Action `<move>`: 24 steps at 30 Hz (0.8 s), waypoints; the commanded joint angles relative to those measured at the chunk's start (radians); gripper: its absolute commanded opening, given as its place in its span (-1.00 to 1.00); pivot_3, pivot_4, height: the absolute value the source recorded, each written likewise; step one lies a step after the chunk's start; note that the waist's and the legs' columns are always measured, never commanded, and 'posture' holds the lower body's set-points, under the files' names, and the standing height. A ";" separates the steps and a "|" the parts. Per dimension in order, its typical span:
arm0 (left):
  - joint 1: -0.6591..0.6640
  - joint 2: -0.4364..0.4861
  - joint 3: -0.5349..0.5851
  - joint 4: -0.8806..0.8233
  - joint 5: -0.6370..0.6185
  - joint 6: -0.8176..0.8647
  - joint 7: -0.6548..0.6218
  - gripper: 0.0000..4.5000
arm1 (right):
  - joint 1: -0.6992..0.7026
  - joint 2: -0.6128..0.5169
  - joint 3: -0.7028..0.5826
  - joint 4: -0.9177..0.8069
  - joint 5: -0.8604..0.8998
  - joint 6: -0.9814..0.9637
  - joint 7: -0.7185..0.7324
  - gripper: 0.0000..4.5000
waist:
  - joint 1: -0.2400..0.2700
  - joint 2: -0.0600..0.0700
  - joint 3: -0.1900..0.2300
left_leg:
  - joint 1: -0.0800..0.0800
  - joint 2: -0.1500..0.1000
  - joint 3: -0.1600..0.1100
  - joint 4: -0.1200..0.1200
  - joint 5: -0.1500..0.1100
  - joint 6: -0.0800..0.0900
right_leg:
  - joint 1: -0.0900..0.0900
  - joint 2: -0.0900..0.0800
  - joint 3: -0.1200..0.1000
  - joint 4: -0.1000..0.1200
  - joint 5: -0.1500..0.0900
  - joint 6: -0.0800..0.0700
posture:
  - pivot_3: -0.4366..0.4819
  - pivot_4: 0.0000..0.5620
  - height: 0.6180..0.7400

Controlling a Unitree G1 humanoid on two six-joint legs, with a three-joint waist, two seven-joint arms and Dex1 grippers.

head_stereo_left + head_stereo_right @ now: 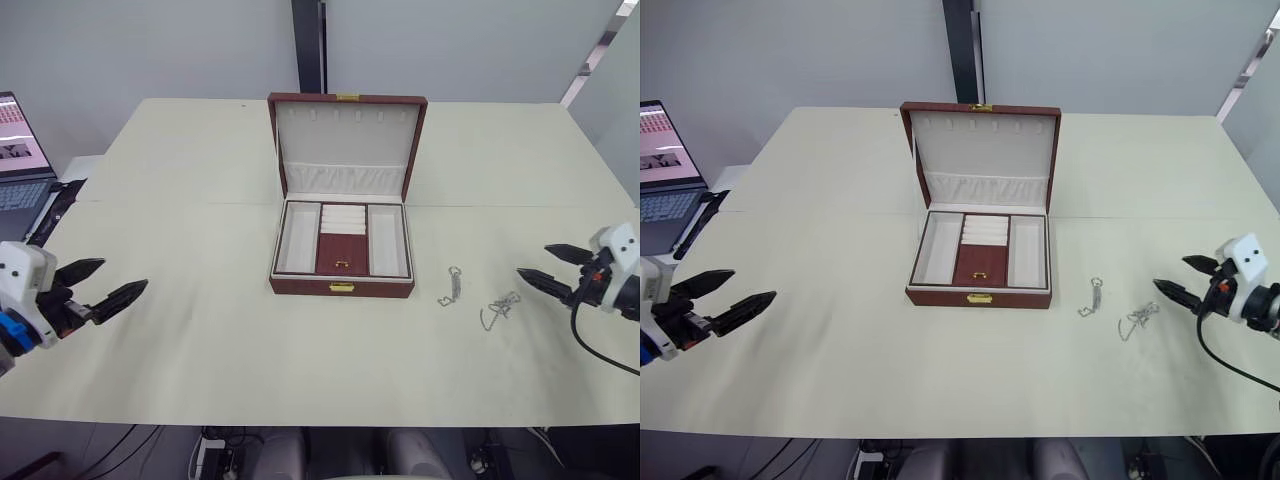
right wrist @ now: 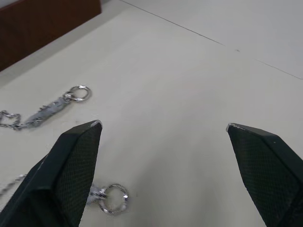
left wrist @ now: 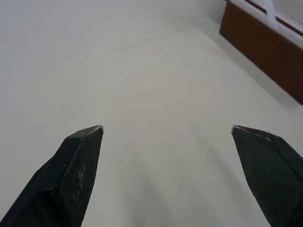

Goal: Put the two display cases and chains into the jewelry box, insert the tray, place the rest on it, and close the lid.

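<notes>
The large reddish-brown rectangular jewelry box (image 1: 342, 250) is sitting mid-table w/ its hinged cream-lined lid (image 1: 346, 145) standing open at the far side. The shallow three-section tray (image 1: 342, 240) w/ ring rolls and gold pull looks to be seated inside already, so the step in hand, judging by the layout, is placing the rest onto it.

Two thin silver metal chains are lying on the cream table (image 1: 200, 340) to the right of the box: the nearer-to-box chain (image 1: 452, 285) is stretched fairly straight, long axis running roughly toward/away from the robot, ring clasp at the far end. The second chain (image 1: 499, 309) is bunched in a loose tangle, lying diagonally, just beside the first but apart from it. No display cases are showing on the table.

The right gripper (image 1: 556, 267) is hovering low, right of the tangled chain, its black fingers (image 2: 71, 161) spread wide and holding nothing; the wrist view is showing both ring clasps close ahead of it. The left gripper (image 1: 104, 285) is hanging well left of the box, also spread wide, empty.

Next move prob. calls for the right arm reaching in toward the tangled chain, lowering till the tips are nearly touching the table, then pinching across the links. Thin, flat metal on a smooth top – easy to miss or drag. Chain will dangle and swing once lifted, so it needs clearance over the box's front wall.
</notes>
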 commanded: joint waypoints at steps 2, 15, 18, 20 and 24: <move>-0.019 0.017 0.040 0.031 0.018 -0.046 -0.010 1.00 | -0.003 -0.027 -0.039 0.031 0.008 -0.037 0.006 0.99 | 0.000 0.000 0.000 | 0.000 0.000 0.000 0.000 0.000 0.000 | 0.000 0.000 0.000 0.000 0.000 0.000 | -0.05 -0.47 1.00; -0.049 -0.009 0.019 0.053 0.032 -0.072 -0.002 1.00 | 0.036 -0.014 -0.077 0.068 0.019 -0.042 -0.030 0.99 | 0.000 0.000 0.000 | 0.000 0.000 0.000 0.000 0.000 0.000 | 0.000 0.000 0.000 0.001 0.000 0.000 | -0.05 -0.47 1.00; -0.058 -0.011 0.012 0.053 0.033 -0.072 -0.003 1.00 | 0.043 -0.010 -0.084 0.047 0.025 -0.033 -0.040 0.99 | 0.000 0.000 0.000 | 0.000 0.000 0.000 0.000 0.000 0.000 | 0.000 0.000 0.000 0.001 0.000 0.000 | -0.05 -0.47 1.00; -0.074 -0.014 -0.007 0.039 0.031 -0.073 -0.006 1.00 | 0.054 0.003 -0.094 0.014 0.037 -0.022 -0.056 0.99 | 0.000 0.000 0.000 | 0.000 0.000 0.000 0.000 0.000 0.000 | 0.000 0.000 0.000 0.001 0.000 0.000 | -0.05 -0.47 1.00; -0.124 -0.045 -0.112 -0.111 -0.008 -0.021 -0.015 1.00 | 0.128 0.071 -0.140 -0.186 0.103 0.060 -0.141 0.99 | 0.004 0.000 0.000 | 0.000 0.000 0.000 0.000 0.000 0.000 | 0.000 0.000 0.000 0.001 0.000 0.000 | -0.05 -0.47 1.00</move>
